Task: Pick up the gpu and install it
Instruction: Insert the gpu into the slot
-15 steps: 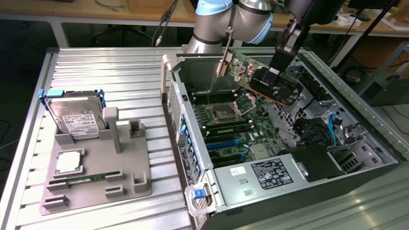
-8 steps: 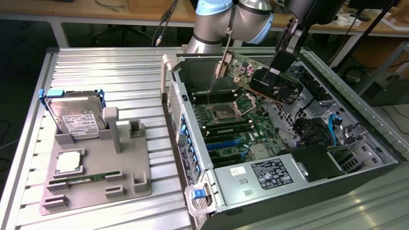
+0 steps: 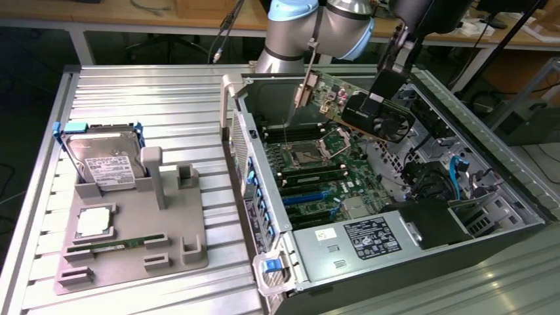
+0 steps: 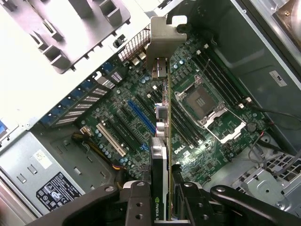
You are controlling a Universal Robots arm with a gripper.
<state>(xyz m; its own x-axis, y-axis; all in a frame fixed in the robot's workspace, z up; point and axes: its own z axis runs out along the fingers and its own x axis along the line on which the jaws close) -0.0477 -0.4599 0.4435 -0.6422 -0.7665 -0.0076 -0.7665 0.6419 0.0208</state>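
The gpu (image 3: 345,92) hangs in the air above the open computer case (image 3: 503,154), gripped by the jaws, which are closed on it from either side. In the exterior view it is tilted, with its green circuit face and black round fan (image 3: 389,121) turned toward the camera. Its silver end bracket (image 3: 305,92) points at the case wall nearest the middle of the desk (image 3: 157,98). The jaws hold it at the fan end.

The wrist view sees the card edge-on (image 4: 159,160). One black finger (image 4: 138,202) presses each flat face, and the bracket (image 4: 164,40) is at the far end. The card's edge runs over the motherboard (image 4: 117,108), between a blue expansion slot (image 4: 141,115) and the open processor socket (image 4: 200,99). It looks lifted clear of the board rather than seated in any slot.

The arm (image 3: 306,26) comes in from over the desk's far edge. Below the card, the motherboard (image 3: 324,170) lies flat in the case. The labelled power supply (image 3: 368,239) sits at the case end nearest the desk's near edge.

The case takes up the side of the desk at the exterior view's right. Well apart from it, toward the edge at the exterior view's left, lies a grey holder (image 3: 149,236). A silver hard drive (image 3: 105,161) stands upright in the holder's far end. A square silver chip (image 3: 94,223) lies flat in a recess, and a narrow green memory stick (image 3: 118,244) lies just beyond it, nearer the desk's near edge.
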